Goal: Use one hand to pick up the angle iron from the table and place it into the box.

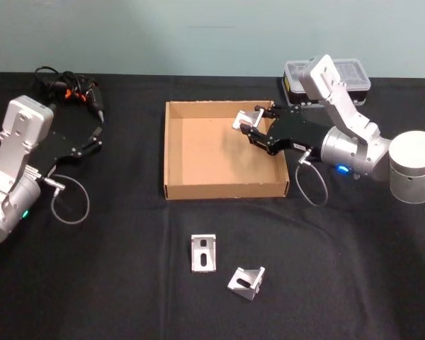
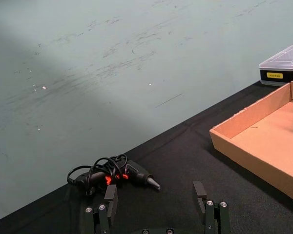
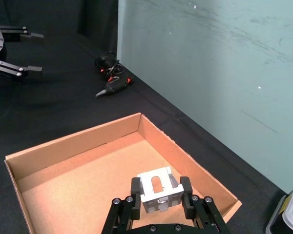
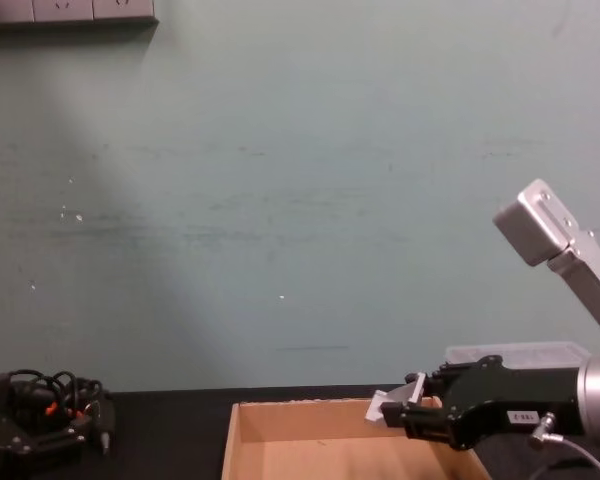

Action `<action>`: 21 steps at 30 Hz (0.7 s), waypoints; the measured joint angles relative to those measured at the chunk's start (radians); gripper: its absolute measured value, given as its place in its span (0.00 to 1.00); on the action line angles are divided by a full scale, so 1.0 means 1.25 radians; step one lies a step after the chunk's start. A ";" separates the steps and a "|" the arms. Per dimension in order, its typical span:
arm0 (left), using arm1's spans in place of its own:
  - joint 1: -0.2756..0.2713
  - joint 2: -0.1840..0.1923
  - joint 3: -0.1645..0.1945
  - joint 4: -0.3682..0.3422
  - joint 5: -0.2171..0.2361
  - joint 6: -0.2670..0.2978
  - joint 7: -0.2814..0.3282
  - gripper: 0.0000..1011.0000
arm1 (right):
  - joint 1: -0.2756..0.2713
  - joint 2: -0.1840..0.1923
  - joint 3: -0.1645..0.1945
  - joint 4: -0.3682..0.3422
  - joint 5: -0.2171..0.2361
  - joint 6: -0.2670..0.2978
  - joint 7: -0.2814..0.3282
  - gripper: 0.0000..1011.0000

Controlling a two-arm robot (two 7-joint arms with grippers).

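Note:
My right gripper (image 1: 253,127) hangs over the right rear part of the tan cardboard box (image 1: 212,152), shut on a silver angle iron (image 1: 246,118). The right wrist view shows that angle iron (image 3: 158,197) clamped between the black fingers (image 3: 136,187), above the box floor (image 3: 88,185). From the chest view it (image 4: 385,405) sits just above the box's rear wall (image 4: 310,412). Two more angle irons (image 1: 203,253) (image 1: 246,282) lie on the black table (image 1: 113,234) in front of the box. At the left my left gripper (image 1: 92,138) rests open and holds nothing.
A black tool with a coiled cable (image 1: 74,88) lies at the back left, ahead of the left gripper (image 2: 155,191). A small black case with a clear lid (image 1: 340,74) stands behind the box's right rear corner. Open tabletop lies left and right of the box.

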 joint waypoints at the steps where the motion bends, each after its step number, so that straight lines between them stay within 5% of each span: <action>1: 0.000 0.000 0.000 0.000 0.000 0.000 0.000 0.99 | 0.002 -0.003 0.000 0.005 -0.004 0.000 0.003 0.48; 8: 0.000 0.000 0.000 0.000 0.000 0.000 0.000 0.99 | 0.004 -0.013 0.009 0.018 -0.012 0.006 0.015 0.49; 21: 0.000 0.000 0.000 0.000 0.000 0.000 0.000 0.99 | -0.005 -0.021 0.033 0.017 -0.024 0.009 0.027 0.87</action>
